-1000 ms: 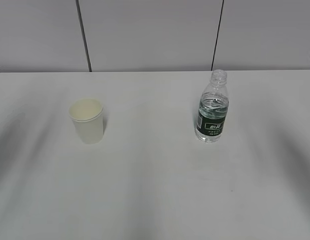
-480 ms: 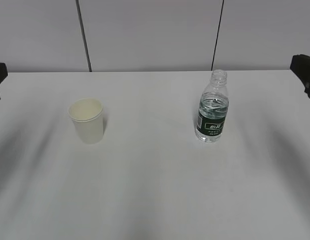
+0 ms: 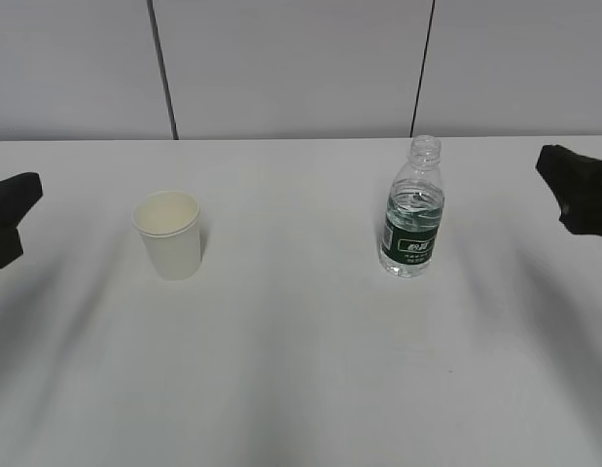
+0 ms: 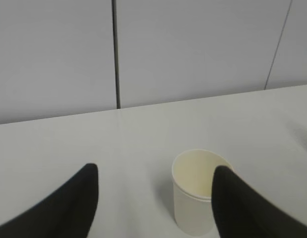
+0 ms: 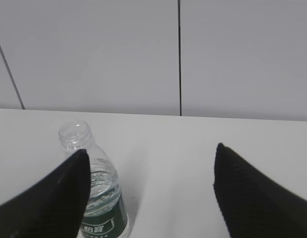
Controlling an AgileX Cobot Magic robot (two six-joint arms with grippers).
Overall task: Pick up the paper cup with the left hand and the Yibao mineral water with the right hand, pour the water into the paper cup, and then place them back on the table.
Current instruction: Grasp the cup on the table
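Spreading beneath us, the table (image 3: 301, 370) carries both things upright and untouched. Our right hand (image 5: 151, 193) has its jaws spread wide; the Yibao mineral water (image 5: 96, 193) stands ahead, by the left finger. Our left hand (image 4: 155, 203) too holds its jaws apart, the paper cup (image 4: 198, 191) ahead, beside the right finger.

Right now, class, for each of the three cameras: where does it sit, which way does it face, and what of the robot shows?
Exterior view: raised, looking down at the table toward the wall; left hand and right hand at the edges.
Left wrist view: behind open fingers, facing the paper cup.
Right wrist view: behind open fingers, facing the Yibao mineral water.
Shared: the exterior view also shows the cup and the bottle.
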